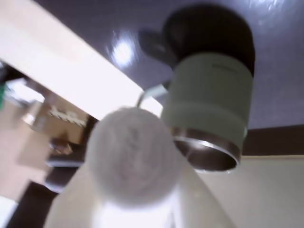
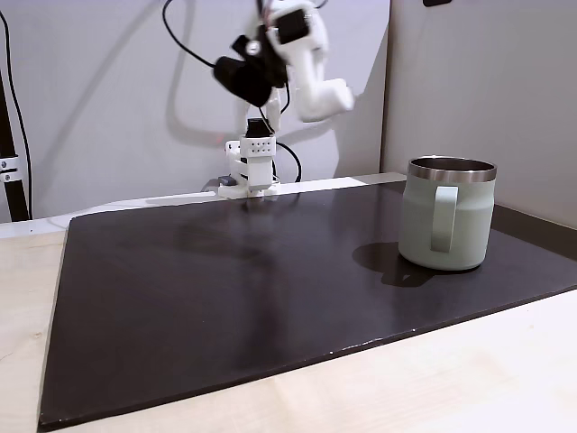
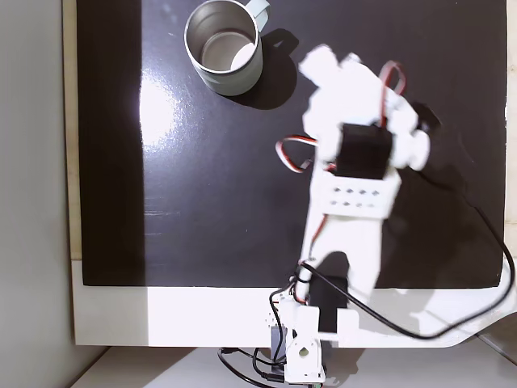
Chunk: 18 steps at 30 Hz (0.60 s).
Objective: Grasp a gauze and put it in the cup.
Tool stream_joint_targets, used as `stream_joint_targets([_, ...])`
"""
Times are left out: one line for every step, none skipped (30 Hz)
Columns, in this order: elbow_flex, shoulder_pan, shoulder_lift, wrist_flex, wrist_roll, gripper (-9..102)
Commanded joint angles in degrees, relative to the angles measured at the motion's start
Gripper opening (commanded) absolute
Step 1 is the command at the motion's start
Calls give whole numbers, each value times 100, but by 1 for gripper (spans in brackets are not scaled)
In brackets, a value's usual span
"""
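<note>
— Where's the gauze (image 1: 133, 156)?
— Clamped in the raised gripper (image 1: 135, 209), jaws closed on its sides, short of the cup (image 1: 209, 111).
— Handling?
— Likely light, soft; a mid-roll hold should suit it.

Bright, even indoor lighting. Glare patches on the glossy black rectangular mat (image 3: 161, 105). Soft shadow beside the pale sage-green steel-rimmed mug (image 2: 448, 215). Wrist view blurred and overexposed around the white fuzzy gauze roll (image 1: 133, 154). Motion blur on the white plastic arm (image 3: 355, 137).
</note>
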Motion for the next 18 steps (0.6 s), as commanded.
stream_joint_targets([-721, -325, -158, -193, -88, 0])
stream_joint_targets([-879, -404, -290, -211, -97, 0])
stream_joint_targets([-1037, -475, -422, -246, -123, 0])
stream_joint_targets([-1195, -536, -562, -290, -141, 0])
stream_joint_targets([-1380, -598, -721, -316, -167, 0])
stream_joint_targets([-1591, -650, -888, -334, -193, 0])
stream_joint_targets([-1775, -712, -1055, -360, -220, 0])
stream_joint_targets([-1934, -756, -1213, -387, -237, 0])
stream_joint_targets([-2092, -809, -1371, -396, -264, 0])
stream_joint_targets([-2232, -870, -1521, -404, -272, 0])
stream_joint_targets([-2364, -923, -1670, -413, -272, 0])
stream_joint_targets([-2496, -984, -1811, -413, -290, 0])
stream_joint_targets([-2654, -1037, -1960, -413, -299, 0])
stream_joint_targets([-2821, -1099, -2118, -422, -325, 0])
stream_joint_targets([-2988, -1160, -2268, -439, -343, 0])
stream_joint_targets([-3155, -1222, -2417, -475, -360, 0])
stream_joint_targets([-3313, -1283, -2558, -501, -387, 0])
stream_joint_targets([-3472, -1362, -2707, -519, -413, 0])
